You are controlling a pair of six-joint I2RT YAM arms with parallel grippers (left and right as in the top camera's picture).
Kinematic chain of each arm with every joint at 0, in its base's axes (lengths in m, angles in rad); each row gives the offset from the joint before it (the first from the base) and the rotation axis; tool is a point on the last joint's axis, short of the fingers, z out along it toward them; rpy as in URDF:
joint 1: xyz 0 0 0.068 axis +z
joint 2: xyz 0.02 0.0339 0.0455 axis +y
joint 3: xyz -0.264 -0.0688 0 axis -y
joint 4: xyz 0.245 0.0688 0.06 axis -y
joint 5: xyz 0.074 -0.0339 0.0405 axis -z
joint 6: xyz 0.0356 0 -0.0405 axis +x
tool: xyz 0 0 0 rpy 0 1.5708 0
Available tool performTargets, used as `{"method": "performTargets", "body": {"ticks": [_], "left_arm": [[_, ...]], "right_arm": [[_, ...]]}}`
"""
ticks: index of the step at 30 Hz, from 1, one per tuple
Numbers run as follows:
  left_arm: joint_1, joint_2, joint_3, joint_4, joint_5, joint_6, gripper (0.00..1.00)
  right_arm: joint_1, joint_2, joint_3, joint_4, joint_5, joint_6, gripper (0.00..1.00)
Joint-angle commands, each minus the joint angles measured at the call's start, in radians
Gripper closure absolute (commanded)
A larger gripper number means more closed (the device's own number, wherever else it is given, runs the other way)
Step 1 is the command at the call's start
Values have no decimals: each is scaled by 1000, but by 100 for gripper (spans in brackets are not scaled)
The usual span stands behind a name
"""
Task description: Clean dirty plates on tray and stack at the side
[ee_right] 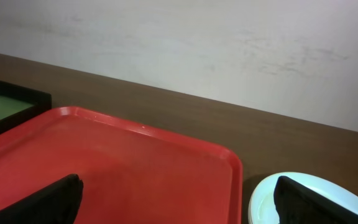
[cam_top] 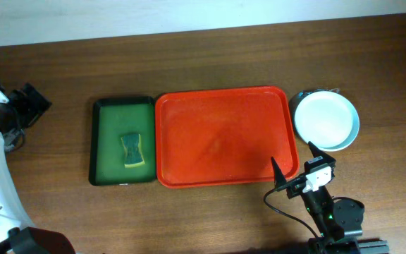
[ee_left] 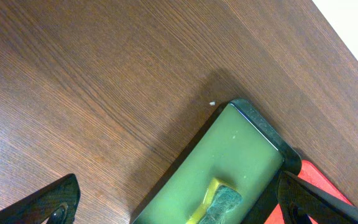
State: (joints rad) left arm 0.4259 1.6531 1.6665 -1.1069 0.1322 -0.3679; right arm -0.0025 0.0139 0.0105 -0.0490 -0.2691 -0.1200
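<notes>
Plates [cam_top: 325,120] sit stacked just beside the tray [cam_top: 224,137]. Left claw [ee_left: 178,191] and right claw [ee_right: 178,190] both stand apart, empty.

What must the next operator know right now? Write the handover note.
Left gripper: open, empty, over the far-left table beside the green tray.
Right gripper: open, empty, at the red tray's near right corner.
Red tray: no plates on it.
Plates: stacked on the table just right of the red tray; top one looks clean, count unclear.
Sponge: lying in the green tray.
Done: apparently cleaning and stacking.
Left: probably nothing; confirm the lower plates.
</notes>
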Motion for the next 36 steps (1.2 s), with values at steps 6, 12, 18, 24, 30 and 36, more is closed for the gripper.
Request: {"method": "performTargets", "body": {"ticks": [6, 12, 18, 24, 30, 36], "left_arm": [[3, -14, 18, 2, 10, -13, 1], [3, -31, 18, 1, 10, -13, 1], [3, -418, 18, 2, 10, -13, 1], [2, -789, 18, -6, 10, -13, 1], [-171, -979, -99, -88, -3, -13, 1], [-285, -1279, -647, 129, -5, -27, 1]], "right_arm": [[-5, -8, -5, -7, 16, 0, 2], [-5, -8, -5, -7, 16, 0, 2], [-5, -8, -5, -7, 15, 0, 2], [-5, -8, -5, -7, 16, 0, 2], [-5, -8, -5, -7, 16, 0, 2], [-5, -8, -5, -7, 16, 0, 2]]}}
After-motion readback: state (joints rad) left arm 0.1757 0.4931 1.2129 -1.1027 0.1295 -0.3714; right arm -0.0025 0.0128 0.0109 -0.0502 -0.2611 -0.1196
